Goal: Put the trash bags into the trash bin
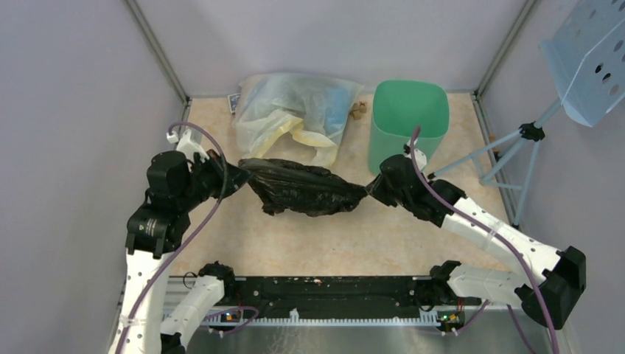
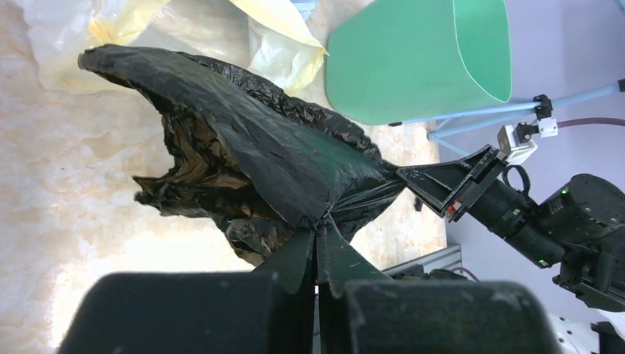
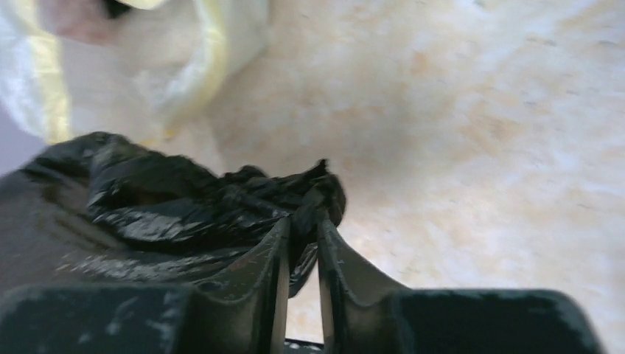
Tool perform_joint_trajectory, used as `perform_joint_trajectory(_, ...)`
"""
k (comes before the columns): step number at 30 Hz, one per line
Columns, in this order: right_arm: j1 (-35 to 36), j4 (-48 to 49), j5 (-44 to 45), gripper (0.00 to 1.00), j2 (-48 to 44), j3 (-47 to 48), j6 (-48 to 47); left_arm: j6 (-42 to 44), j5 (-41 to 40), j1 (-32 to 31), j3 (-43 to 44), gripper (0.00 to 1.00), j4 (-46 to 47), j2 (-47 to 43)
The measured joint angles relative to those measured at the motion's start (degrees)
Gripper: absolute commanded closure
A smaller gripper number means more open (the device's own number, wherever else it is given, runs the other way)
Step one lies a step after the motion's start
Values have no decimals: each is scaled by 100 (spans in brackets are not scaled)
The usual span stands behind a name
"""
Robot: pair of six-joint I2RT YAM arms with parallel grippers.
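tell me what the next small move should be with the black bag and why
Probably let go of the bag with the right gripper while the left keeps hold. The left gripper and the right gripper each pinch an end of the black bag, which stretches between them well above the table, and the bin's open mouth stands higher, just behind the right gripper.

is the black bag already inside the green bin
No, the black bag is stretched out to the left of the green bin, wholly outside its mouth.
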Motion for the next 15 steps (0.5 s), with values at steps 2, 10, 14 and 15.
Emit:
perform_joint_trajectory(2,35,-470,149,64,-105,2,146,-37,107,0,-37,100,48,28)
perform_joint_trajectory(10,26,-348,380,49,-411,-254,-308,-223,450,0,-776,100,1034,1010)
perform_joint_trajectory(14,-20,490,-372,48,-459,-627,-1381,-249,448,0,-874,100,1711,2094)
perform_joint_trajectory(15,-28,769,-669,47,-544,-804,-1694,-251,448,0,-874,100,1882,2345)
